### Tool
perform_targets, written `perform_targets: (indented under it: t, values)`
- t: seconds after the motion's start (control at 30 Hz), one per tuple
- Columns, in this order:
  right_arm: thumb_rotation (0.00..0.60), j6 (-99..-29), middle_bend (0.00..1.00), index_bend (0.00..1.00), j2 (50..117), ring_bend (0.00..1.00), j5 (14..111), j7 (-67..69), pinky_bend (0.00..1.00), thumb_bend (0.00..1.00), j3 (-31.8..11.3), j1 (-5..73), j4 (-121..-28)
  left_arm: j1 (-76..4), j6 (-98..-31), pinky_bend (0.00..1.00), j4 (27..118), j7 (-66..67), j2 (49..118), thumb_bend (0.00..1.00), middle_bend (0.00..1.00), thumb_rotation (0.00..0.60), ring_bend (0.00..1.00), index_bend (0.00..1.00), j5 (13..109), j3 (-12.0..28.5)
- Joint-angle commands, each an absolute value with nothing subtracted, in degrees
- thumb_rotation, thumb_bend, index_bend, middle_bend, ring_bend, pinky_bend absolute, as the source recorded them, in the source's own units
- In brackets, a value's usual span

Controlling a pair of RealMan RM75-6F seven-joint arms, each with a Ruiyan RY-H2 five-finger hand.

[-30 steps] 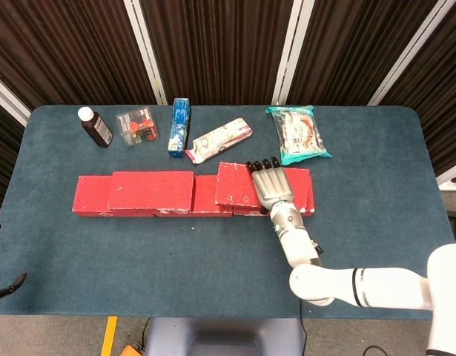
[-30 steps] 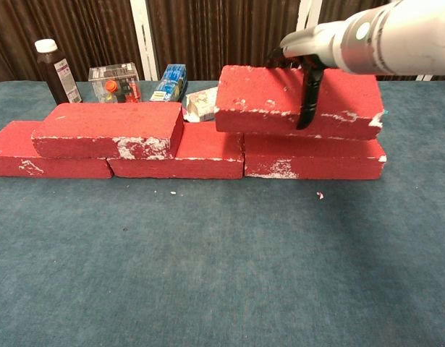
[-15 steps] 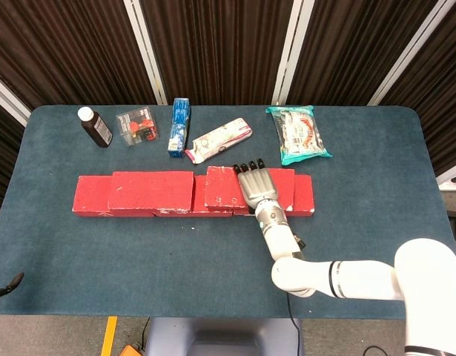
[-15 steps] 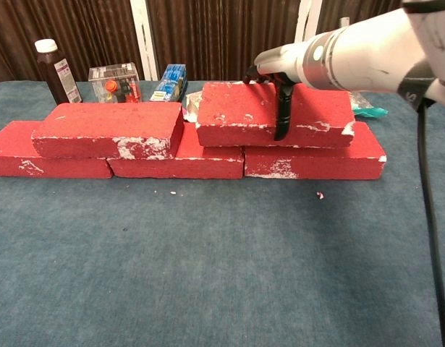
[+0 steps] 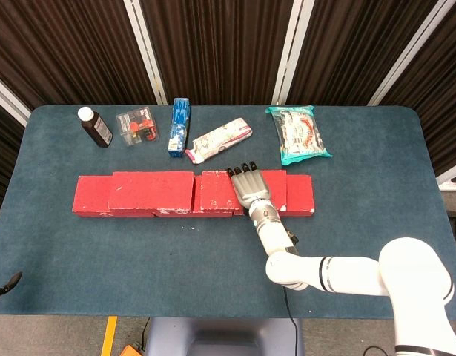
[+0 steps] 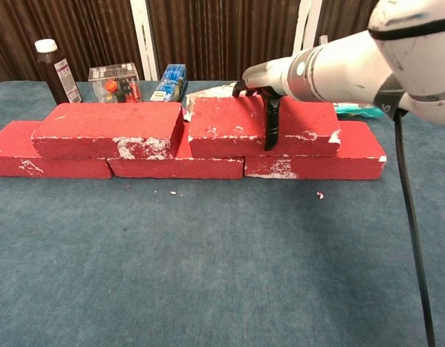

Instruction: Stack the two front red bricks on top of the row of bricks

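Observation:
Three red bricks form the bottom row [image 6: 316, 155] across the table's middle. A second-layer red brick [image 5: 151, 191] lies on the row's left part. Just to its right a second red brick [image 5: 213, 191] sits on the row, its left end almost touching that neighbour [image 6: 106, 126]. My right hand [image 5: 248, 187] grips this right brick [image 6: 222, 123], fingers over its top and back and the thumb [image 6: 269, 123] down its front face. Of my left hand only a dark tip [image 5: 10, 280] shows at the head view's left edge.
Behind the bricks stand a brown bottle [image 5: 95, 127], a clear box [image 5: 137, 126], a blue carton [image 5: 179, 127], a white packet [image 5: 219, 140] and a teal snack bag [image 5: 297, 133]. A small crumb [image 6: 320, 194] lies on the blue cloth in front.
My right hand has carried the upper right brick leftward and lowered it; it was tilted over the row's right end and now lies level beside the other top brick.

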State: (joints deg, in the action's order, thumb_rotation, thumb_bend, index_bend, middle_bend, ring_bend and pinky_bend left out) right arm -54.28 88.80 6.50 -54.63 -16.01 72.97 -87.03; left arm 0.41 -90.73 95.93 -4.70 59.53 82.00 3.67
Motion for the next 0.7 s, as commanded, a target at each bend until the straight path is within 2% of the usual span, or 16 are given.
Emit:
perform_targets:
  t: [0.03,0.7]
  values:
    - [0.6,-53.8,0.3,0.31,89.2,0.15,6.6,-54.1,0.0,0.47,-15.7,73.4,-86.2,0.5,-90.8,0.01,95.9,-4.8,59.5,0.18,0.0,0.6,0.0,0.0,82.0,3.7]
    - [0.6,-51.9,0.3,0.31,89.8,0.15,6.9,-50.2,0.0,0.47,-15.2,74.6,-84.0,0.8,-90.4,0.01,96.3,-4.5,59.4,0.18,0.0,0.6,0.0,0.0,81.4,4.2]
